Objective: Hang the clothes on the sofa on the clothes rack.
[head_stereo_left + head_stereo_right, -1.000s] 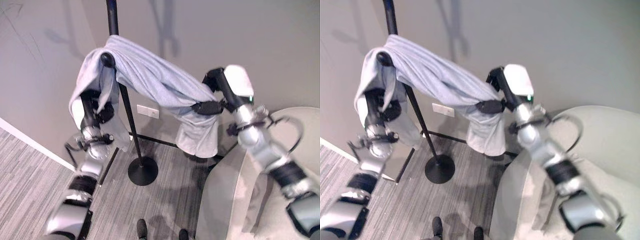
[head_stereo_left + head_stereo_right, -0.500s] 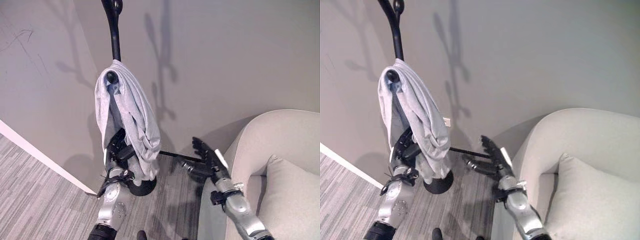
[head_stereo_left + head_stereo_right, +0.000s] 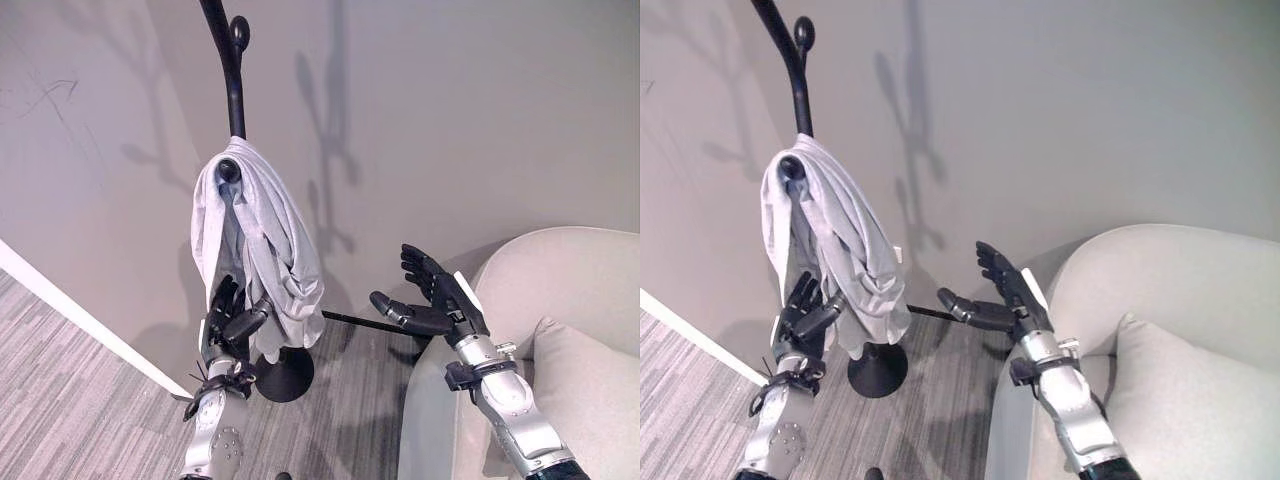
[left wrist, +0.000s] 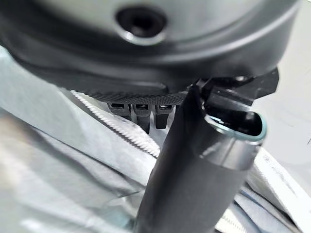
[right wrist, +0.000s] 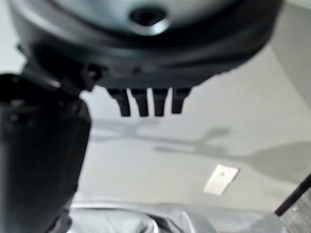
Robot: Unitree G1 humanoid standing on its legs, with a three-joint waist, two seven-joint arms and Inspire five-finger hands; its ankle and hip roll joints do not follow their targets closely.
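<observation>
A light grey garment (image 3: 262, 245) hangs bunched from a knob hook (image 3: 230, 171) on the black clothes rack (image 3: 231, 90). My left hand (image 3: 232, 317) is open just below and in front of the garment's lower folds, fingers pointing up at the cloth. In the left wrist view the grey cloth (image 4: 58, 160) lies close behind the thumb (image 4: 194, 184) and straight fingers (image 4: 141, 112). My right hand (image 3: 437, 300) is open with spread fingers, apart from the garment on its right, holding nothing. The right wrist view shows its straight fingers (image 5: 146, 103) and the garment (image 5: 131, 221) below them.
The rack's round base (image 3: 286, 372) stands on grey striped carpet close to the wall. A thin black bar (image 3: 358, 321) runs low from the rack toward the pale sofa (image 3: 575, 285), which has a cushion (image 3: 590, 395). A white baseboard (image 3: 80, 320) runs along the left.
A second ago both hands held the garment spread across the rack; they have let go and it hangs bunched from the hook. Both hands have dropped below it, and the right has moved away.
</observation>
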